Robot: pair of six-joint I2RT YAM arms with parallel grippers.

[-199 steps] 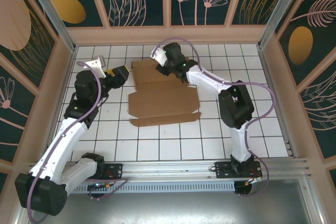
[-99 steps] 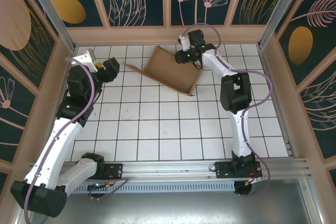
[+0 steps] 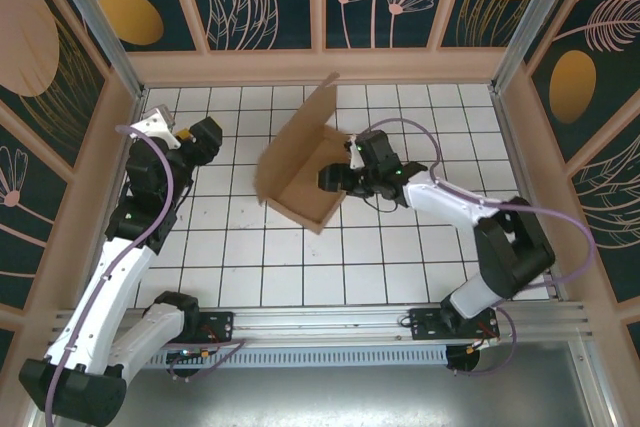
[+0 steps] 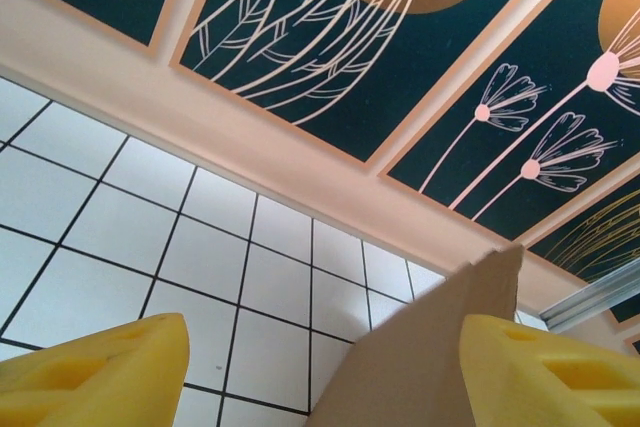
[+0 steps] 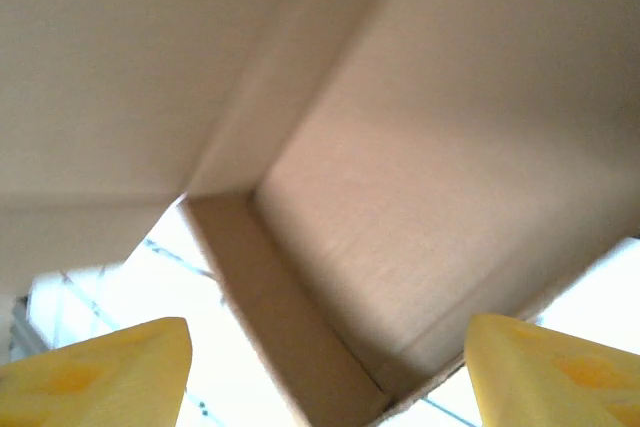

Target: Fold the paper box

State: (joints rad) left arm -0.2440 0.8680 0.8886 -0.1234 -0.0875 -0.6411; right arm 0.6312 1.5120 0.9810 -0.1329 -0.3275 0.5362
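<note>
The paper box (image 3: 300,172) is brown cardboard, partly formed and lying flat on the tiles at mid-table, with one flap (image 3: 325,95) sticking up toward the back wall. My right gripper (image 3: 335,183) is at the box's right rim. In the right wrist view its yellow fingers (image 5: 100,377) stand wide apart, open, facing the box's inside corner (image 5: 400,147); no pad presses the cardboard. My left gripper (image 3: 210,133) hovers left of the box, open. In the left wrist view a cardboard edge (image 4: 430,347) rises beyond its spread fingers (image 4: 90,377), untouched.
White tiled table (image 3: 250,267) enclosed by a back wall (image 3: 320,65) and side walls (image 3: 110,147). The right arm's cable (image 3: 520,209) loops over the right side. Metal rail (image 3: 330,322) runs along the near edge.
The right arm swung the box from the back of the table toward the middle, turning it around, and its jaws have spread wider. The left arm barely moved.
</note>
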